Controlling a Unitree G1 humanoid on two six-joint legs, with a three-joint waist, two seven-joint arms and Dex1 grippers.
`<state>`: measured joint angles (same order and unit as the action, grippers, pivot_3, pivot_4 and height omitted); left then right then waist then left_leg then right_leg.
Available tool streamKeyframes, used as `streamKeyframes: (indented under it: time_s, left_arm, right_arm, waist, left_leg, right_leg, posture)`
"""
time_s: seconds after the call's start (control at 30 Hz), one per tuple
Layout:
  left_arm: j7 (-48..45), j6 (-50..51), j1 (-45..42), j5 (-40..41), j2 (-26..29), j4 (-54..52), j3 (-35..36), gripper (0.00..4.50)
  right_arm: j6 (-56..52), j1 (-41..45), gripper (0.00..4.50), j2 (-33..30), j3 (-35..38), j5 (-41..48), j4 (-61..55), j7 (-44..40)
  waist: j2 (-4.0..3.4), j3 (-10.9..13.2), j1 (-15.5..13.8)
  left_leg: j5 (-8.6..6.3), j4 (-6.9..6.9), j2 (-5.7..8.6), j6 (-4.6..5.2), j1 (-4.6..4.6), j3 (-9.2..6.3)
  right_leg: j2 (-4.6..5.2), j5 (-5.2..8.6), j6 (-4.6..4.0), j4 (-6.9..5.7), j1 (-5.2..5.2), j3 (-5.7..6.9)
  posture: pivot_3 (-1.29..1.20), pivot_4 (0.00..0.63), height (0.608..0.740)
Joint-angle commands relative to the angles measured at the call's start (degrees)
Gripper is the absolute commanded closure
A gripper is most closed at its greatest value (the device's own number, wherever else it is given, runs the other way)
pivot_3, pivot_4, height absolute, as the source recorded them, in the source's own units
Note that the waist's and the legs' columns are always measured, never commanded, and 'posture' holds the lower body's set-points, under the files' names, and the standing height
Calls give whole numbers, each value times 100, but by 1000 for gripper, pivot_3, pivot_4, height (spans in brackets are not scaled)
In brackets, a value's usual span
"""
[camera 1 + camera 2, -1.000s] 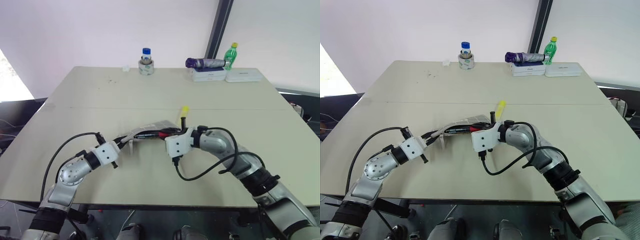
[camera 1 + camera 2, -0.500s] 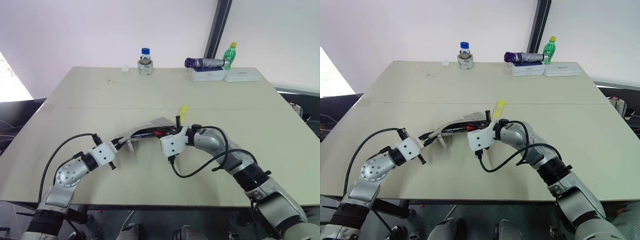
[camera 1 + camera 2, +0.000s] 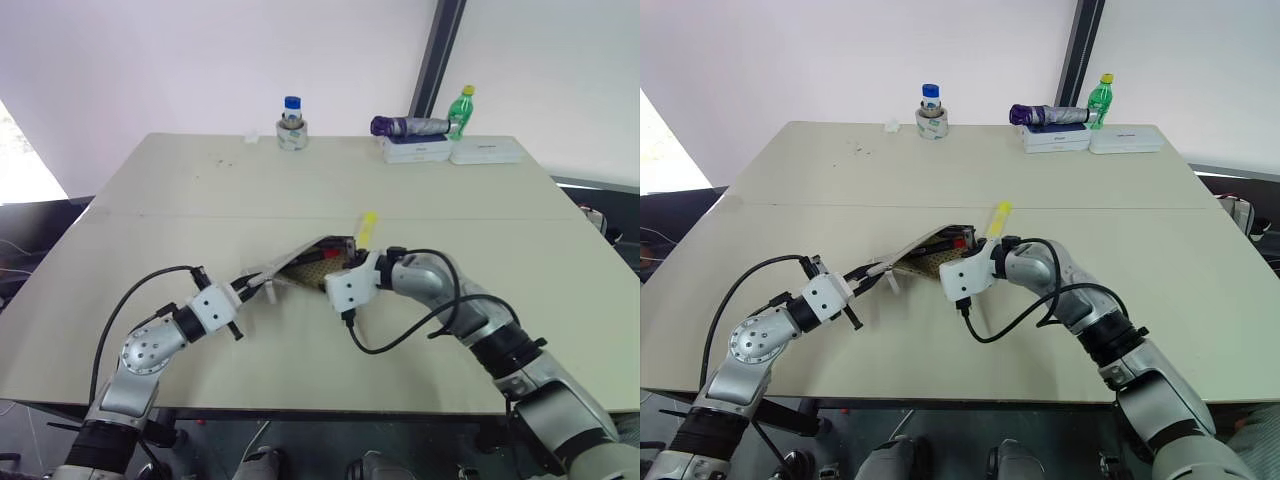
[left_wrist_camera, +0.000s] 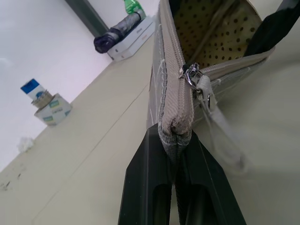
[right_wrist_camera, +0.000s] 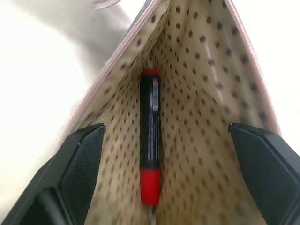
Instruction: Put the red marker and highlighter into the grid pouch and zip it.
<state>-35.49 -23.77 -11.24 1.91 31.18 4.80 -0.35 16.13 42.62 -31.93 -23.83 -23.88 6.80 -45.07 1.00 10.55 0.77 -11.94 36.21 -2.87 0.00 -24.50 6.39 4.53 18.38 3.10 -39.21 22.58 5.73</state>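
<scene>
The grid pouch lies near the middle of the table, its mouth spread wide so the dotted cream lining shows. The left tool is pinched tight on the pouch's closed end, just beside the metal zipper pull and its pale tab. The right tool has its two black fingers spread far apart inside the mouth, one against each wall of lining, holding nothing between them. The red marker lies inside the pouch along the bottom fold, with a black middle and red at both ends. The highlighter rests on the table just beyond the pouch and the right tool, yellow and angled away.

At the far edge stand a small blue-capped bottle in a roll of tape, a green bottle, a folded purple umbrella and two flat white boxes. Any print on them is too small to read, and no label on the pouch is legible.
</scene>
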Motion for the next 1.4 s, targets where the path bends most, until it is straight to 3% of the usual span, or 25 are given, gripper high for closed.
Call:
streamKeyframes:
  time_s: [0.03, 0.1, 0.27, 0.37, 0.47, 0.63, 0.77, 0.9, 1.2, 1.37, 1.4]
  left_arm:
    - [107, 30, -4, 182, 28, -196, 252, 4500]
    - [133, 66, -14, 209, 27, -172, 308, 4500]
    - [267, 109, -27, 257, 16, -176, 461, 4500]
    - [376, 170, 43, 280, 29, -250, 566, 4500]
    - [474, 207, 139, 260, 54, -277, 713, 4500]
    - [635, 270, 266, 187, 96, -361, 899, 4500]
    - [703, 300, 486, 159, 127, -526, 961, 4500]
    - [764, 337, 609, 122, 116, -646, 1000, 4500]
    - [879, 366, 739, 16, 111, -771, 960, 4500]
    - [882, 381, 717, -11, 98, -786, 934, 4500]
    - [879, 382, 714, -10, 102, -785, 935, 4500]
  right_arm:
    - [-166, 86, 158, -179, 348, 660, -541, -510]
    - [-459, 31, 158, -126, 558, 1137, -721, -662]
    - [-2912, 108, 158, 747, 1836, 3014, -962, -189]
    - [-3956, 374, 158, 769, 2242, 2672, -108, 741]
    - [-4269, 351, 158, 952, 2322, 2530, 393, 1379]
    - [-4833, 463, 158, 1831, 2628, 2722, 1053, 2400]
    - [-4916, 799, 158, 2536, 2663, 2708, 1631, 3119]
    - [-4898, 1098, 158, 2846, 2868, 2800, 2277, 3670]
    - [-4114, 1459, 158, 2987, 2424, 2199, 3609, 4408]
    - [-4176, 1470, 158, 3229, 2619, 2457, 3921, 4413]
    - [-4132, 1474, 389, 3212, 2601, 2413, 3980, 4444]
  waist:
    - [0, 0, 3]
    - [0, 0, 2]
    - [0, 0, 8]
    - [0, 0, -6]
    - [3, -2, -11]
    - [-2, 0, 91]
    - [-5, 2, 178]
    - [-5, 2, 158]
    - [-5, 2, 177]
    - [-6, 2, 189]
    - [-6, 2, 184]
  left_leg:
    - [0, -1, 0, 0, 0, -1]
    - [0, -2, -1, 0, 1, -1]
    - [0, -3, -3, 0, 4, -4]
    - [0, 0, -1, 0, 4, -5]
    - [-1, 1, 3, 2, 4, -6]
    - [3, -16, -3, -4, 1, 3]
    - [5, -24, -4, -7, 0, 3]
    - [5, -22, -3, -7, -1, 3]
    - [4, -23, -1, -7, -2, 3]
    - [5, -27, -5, -8, -1, 5]
    - [5, -27, -5, -8, -1, 5]
  right_leg:
    - [0, 0, 0, 0, 0, 0]
    - [-1, 0, 0, 0, 0, 1]
    - [-2, -1, -1, -2, -2, 1]
    - [1, -2, -3, -3, -5, 2]
    - [8, -2, -4, 1, -9, 3]
    - [2, -2, -4, -3, 8, 0]
    - [0, -2, -3, -5, 13, 0]
    - [1, -2, -3, -5, 12, 0]
    - [3, -2, -3, -2, 12, 0]
    - [0, -2, -3, -3, 16, -2]
    - [0, -2, -3, -3, 15, -2]
  posture:
    - [0, 150, 737]
    - [0, 150, 737]
    - [0, 150, 737]
    - [0, 150, 737]
    - [0, 150, 737]
    - [0, 150, 737]
    - [0, 150, 737]
    - [0, 150, 737]
    - [0, 150, 737]
    - [0, 150, 737]
    - [0, 150, 737]
